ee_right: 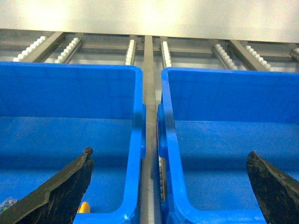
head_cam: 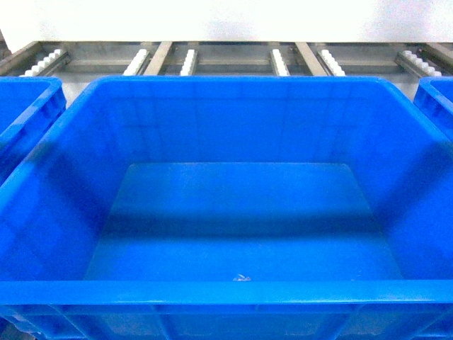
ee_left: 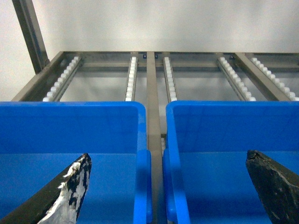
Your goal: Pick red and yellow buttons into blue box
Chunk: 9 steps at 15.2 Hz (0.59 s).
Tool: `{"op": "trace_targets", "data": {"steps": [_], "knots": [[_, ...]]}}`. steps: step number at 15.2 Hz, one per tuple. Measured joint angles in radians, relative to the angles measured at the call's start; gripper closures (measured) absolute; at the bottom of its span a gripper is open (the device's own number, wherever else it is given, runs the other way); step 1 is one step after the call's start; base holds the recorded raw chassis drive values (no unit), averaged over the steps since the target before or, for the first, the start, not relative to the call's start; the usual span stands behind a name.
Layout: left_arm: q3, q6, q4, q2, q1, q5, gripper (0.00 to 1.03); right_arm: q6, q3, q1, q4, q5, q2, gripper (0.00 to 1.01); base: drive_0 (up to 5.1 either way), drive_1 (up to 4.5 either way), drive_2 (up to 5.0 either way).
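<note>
Straight ahead in my head view, the blue box fills nearly the whole picture, its floor bare but for a small pale scrap near the front wall, and other blue bins flank it at either edge. Behind them runs a metal roller rack with white rollers. My left pincer hangs wide open with nothing between its dark fingers, hovering above the gap between two bins. My right pincer is spread just as wide and holds nothing. In the right wrist view I see a small yellow-orange object on a bin floor by the left finger, possibly the yellow button; I see no red button.
</note>
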<state>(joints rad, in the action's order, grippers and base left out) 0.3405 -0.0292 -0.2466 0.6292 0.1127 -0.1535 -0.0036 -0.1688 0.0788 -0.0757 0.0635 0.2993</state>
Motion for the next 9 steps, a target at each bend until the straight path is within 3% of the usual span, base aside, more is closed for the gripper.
{"op": "trace_targets", "data": {"steps": [1,2,3,4,7,8,9], "knots": [[-0.008,0.005,-0.026,0.002,-0.006,0.015,0.08,0.000,0.003,-0.009,-0.019,-0.012,0.000,0.05,0.0,0.00,0.0],[-0.045,0.011,-0.071,-0.027,-0.023,0.060,0.20,0.000,0.021,-0.070,-0.058,-0.064,-0.023,0.17,0.0,0.00,0.0],[-0.092,0.012,-0.071,-0.066,-0.085,0.132,0.33,0.000,0.042,-0.087,-0.058,-0.053,-0.048,0.30,0.0,0.00,0.0],[-0.126,0.011,-0.074,-0.091,-0.117,0.141,0.46,0.000,0.060,-0.083,-0.053,-0.064,-0.061,0.43,0.0,0.00,0.0],[-0.196,0.013,-0.068,-0.163,-0.110,0.154,0.82,0.000,0.093,-0.079,-0.043,-0.064,-0.106,0.80,0.0,0.00,0.0],[-0.215,0.013,-0.064,-0.191,-0.111,0.153,0.95,0.000,0.099,-0.079,0.069,-0.064,-0.186,0.93,0.0,0.00,0.0],[-0.229,0.014,-0.059,-0.214,-0.111,0.153,1.01,-0.001,0.117,-0.079,0.091,-0.064,-0.252,0.99,0.0,0.00,0.0]]}}
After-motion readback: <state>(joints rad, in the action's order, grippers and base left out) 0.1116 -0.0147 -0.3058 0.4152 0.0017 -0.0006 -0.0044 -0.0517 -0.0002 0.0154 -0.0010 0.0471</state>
